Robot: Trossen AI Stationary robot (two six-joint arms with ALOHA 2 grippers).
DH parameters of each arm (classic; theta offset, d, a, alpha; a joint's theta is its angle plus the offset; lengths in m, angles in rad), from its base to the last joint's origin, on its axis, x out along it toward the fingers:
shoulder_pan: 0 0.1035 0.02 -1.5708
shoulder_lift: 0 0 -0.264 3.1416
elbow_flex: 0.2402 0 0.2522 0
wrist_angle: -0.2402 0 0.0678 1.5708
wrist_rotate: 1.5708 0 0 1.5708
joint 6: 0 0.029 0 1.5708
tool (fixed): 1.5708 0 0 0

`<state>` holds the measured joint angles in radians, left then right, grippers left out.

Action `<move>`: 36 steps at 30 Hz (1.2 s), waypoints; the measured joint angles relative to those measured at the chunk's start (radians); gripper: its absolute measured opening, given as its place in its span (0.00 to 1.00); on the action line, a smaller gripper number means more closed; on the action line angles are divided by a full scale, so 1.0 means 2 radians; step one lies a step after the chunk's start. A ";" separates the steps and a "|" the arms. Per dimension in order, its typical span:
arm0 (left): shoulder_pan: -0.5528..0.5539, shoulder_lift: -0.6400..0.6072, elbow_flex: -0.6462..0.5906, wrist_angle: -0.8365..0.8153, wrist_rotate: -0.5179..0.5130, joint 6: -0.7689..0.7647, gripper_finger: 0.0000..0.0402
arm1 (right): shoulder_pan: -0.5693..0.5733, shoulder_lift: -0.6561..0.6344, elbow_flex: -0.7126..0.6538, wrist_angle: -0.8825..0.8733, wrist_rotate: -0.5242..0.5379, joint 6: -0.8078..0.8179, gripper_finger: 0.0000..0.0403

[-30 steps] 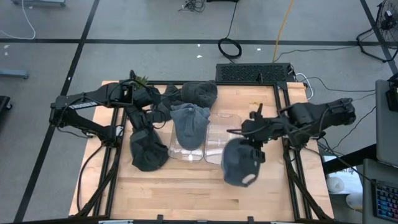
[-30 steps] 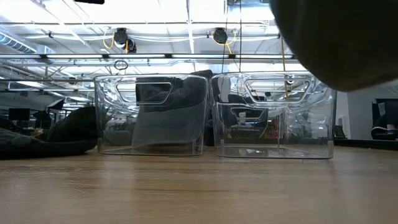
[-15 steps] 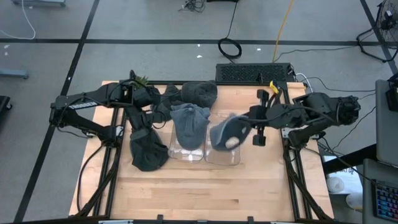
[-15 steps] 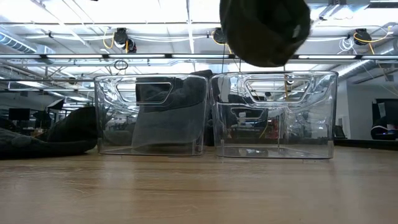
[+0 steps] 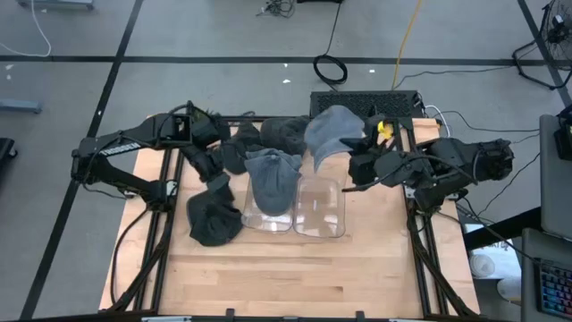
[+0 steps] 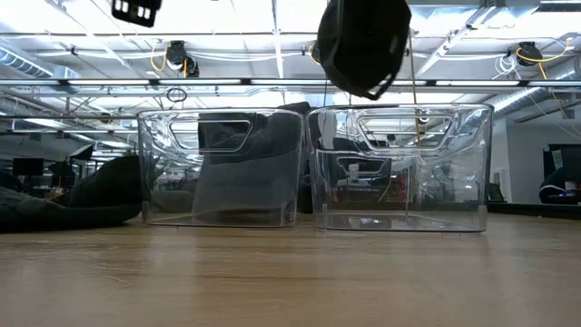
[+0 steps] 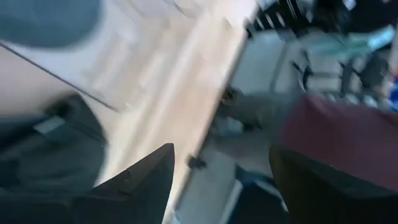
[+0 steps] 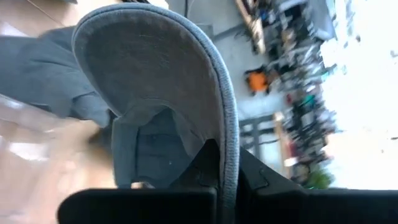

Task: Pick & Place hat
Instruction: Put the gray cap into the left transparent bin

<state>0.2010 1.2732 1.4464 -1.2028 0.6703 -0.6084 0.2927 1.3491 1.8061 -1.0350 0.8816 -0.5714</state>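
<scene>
— One hat (image 5: pixel 329 131) is in play for us now, and it has travelled a long way in the last second. A second ago we had it low over the near side of the table, beside the right gripper (image 5: pixel 351 154); half a second ago it hung over the empty bin (image 5: pixel 320 207); now it is up past the bin's far edge, level with the gripper and just ahead of its tips.

— So we overshot the bin?

— We'd judge so. From the low view the hat (image 6: pixel 362 44) hangs clear above the empty bin's rim (image 6: pixel 399 111), touching nothing. The swing has carried it beyond the drop spot, so we think it needs to come back over the opening before any release.

— And the hold?

— Our right gripper is clamped fully shut on the brim; the right wrist view shows the brim edge (image 8: pixel 186 93) pinched between the dark fingers (image 8: pixel 208 163), crown hanging away from them.

— What about our left side?

— Our left gripper (image 5: pixel 211 136) has shifted only a little, still beside the loose hats (image 5: pixel 213 217) it was near. Its fingers (image 7: pixel 134 186) stand well apart with nothing between them.

— And the other bin (image 5: pixel 268 217)?

— It already has a hat (image 5: pixel 272 176) draped over it, beside the empty one, unchanged. So what is left for us is bringing the carried hat back over the empty bin and lowering it in.
</scene>
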 joint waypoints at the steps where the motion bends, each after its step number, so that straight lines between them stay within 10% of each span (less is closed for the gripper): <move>1: 0.005 0.000 0.000 0.006 -0.014 0.000 0.67 | -0.001 0.000 -0.007 0.020 0.005 -0.024 0.00; 10: 0.041 0.000 0.000 0.118 -0.056 0.007 0.67 | -0.023 0.000 -0.102 0.238 0.006 -0.242 0.00; 19: 0.114 0.000 0.000 0.157 0.015 0.044 0.67 | -0.019 0.000 -0.224 0.622 0.020 -0.498 0.00; 36: 0.216 0.000 0.031 0.171 0.054 0.239 0.67 | 0.061 0.004 -0.231 0.702 0.071 -0.454 0.00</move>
<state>0.6333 1.2739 1.5091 -0.8617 0.7792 -0.1313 0.4155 1.3570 1.3441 0.3695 1.0230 -1.4784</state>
